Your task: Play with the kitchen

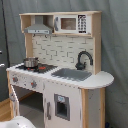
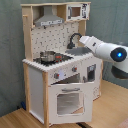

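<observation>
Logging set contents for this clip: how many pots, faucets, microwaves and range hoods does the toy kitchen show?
Pots: 1
Faucets: 1
Microwaves: 1
Range hoods: 1
Total: 4

On the white and wood toy kitchen [image 1: 60, 95], a small metal pot [image 1: 30, 62] sat on the stovetop, left of the grey sink [image 1: 71, 74] in the first exterior view.

The kitchen [image 2: 60, 75] stands directly on a light wooden floor [image 2: 15, 119], seen in both exterior views. On its white tabletop [image 1: 102, 79], a small metal pot [image 1: 30, 62] sits on the stovetop [image 1: 37, 67], beside the grey sink [image 1: 71, 74].
</observation>
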Controlling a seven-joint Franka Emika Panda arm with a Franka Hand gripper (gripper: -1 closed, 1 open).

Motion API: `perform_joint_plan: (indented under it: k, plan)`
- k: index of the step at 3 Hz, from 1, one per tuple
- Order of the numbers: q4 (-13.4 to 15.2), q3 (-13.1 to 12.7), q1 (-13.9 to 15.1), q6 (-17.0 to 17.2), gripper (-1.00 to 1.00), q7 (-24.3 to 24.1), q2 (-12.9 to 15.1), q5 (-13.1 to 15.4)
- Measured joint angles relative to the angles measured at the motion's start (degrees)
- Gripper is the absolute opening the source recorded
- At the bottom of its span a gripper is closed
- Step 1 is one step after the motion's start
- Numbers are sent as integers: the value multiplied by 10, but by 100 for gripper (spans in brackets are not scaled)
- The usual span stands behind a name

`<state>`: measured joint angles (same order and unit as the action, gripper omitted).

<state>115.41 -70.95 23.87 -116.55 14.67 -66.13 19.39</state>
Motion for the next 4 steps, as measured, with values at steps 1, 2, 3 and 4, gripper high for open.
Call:
perform_joint_plan:
  k: [1,2,3,4]
  plan:
    - [0,17,-14,44,100,46,10,-16]
    - [0,36,-22,80,100,90,20,-30]
    - [1,51,-24,107,100,135,31,-49]
    - [7,56,-23,125,100,179,54,-78]
